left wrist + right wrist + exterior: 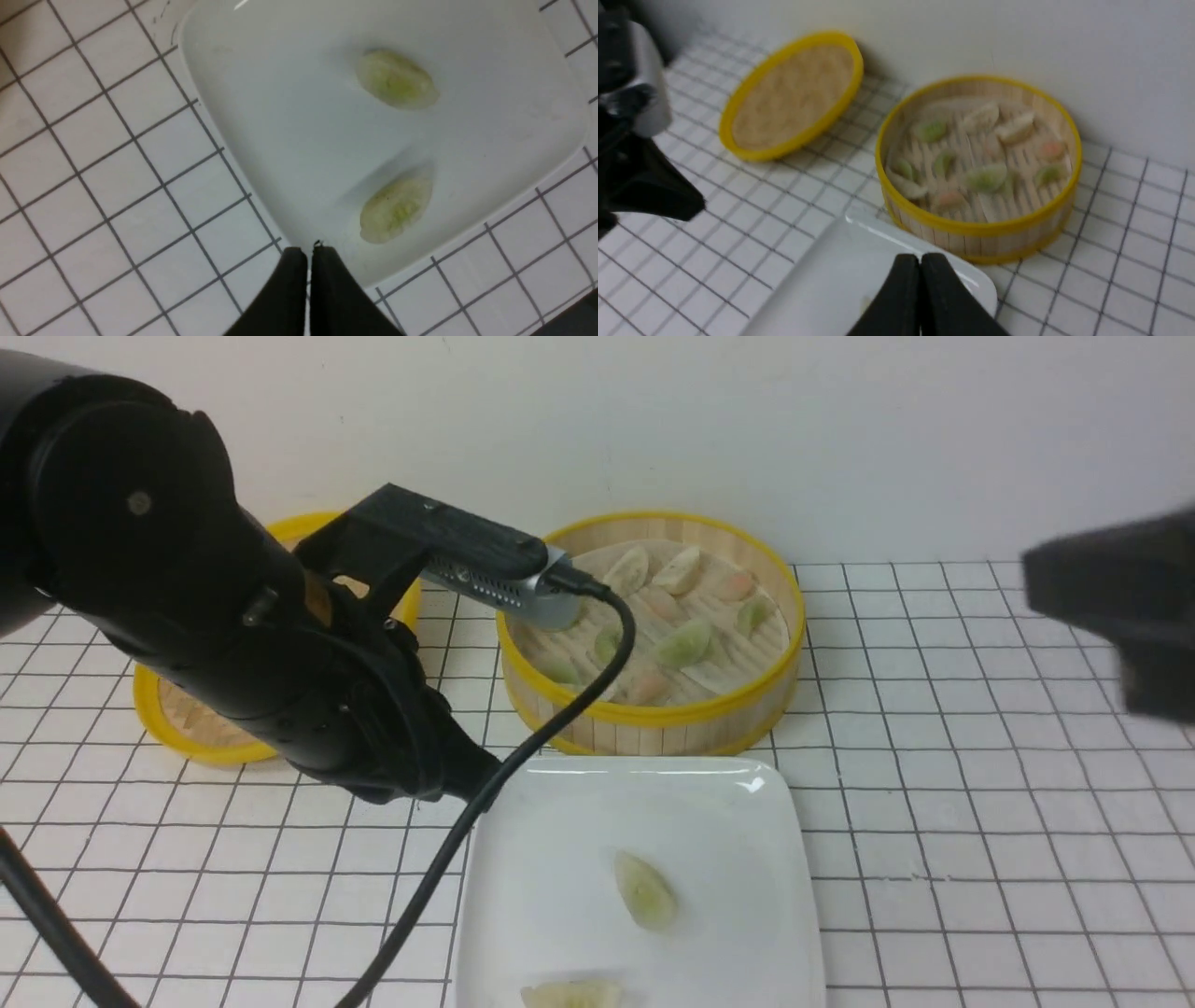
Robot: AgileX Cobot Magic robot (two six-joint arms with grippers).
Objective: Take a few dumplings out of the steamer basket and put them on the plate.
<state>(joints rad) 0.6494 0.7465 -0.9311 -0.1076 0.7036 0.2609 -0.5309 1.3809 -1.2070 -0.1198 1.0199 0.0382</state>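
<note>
The steamer basket point(653, 723) stands at the back centre with several dumplings point(684, 642) on its slatted floor. In front of it lies the white plate point(551, 859), which carries two pale green dumplings point(644, 889) point(571, 994). My left gripper point(308, 252) is shut and empty, hovering over the plate's point(289, 140) left edge, apart from both plate dumplings point(397, 79) point(397, 205). My right gripper point(920, 259) is also shut with nothing in it, high up to the right of the plate point(822, 289) and basket point(980, 233). In the front view the right arm point(1120, 607) is a blurred black shape at the right edge.
The flat yellow-rimmed lid point(177, 723) lies at the back left, partly behind my left arm point(233, 616). A black cable point(523, 747) runs from the wrist camera across the plate's left edge. A white wall closes the back of the gridded tabletop point(980, 849).
</note>
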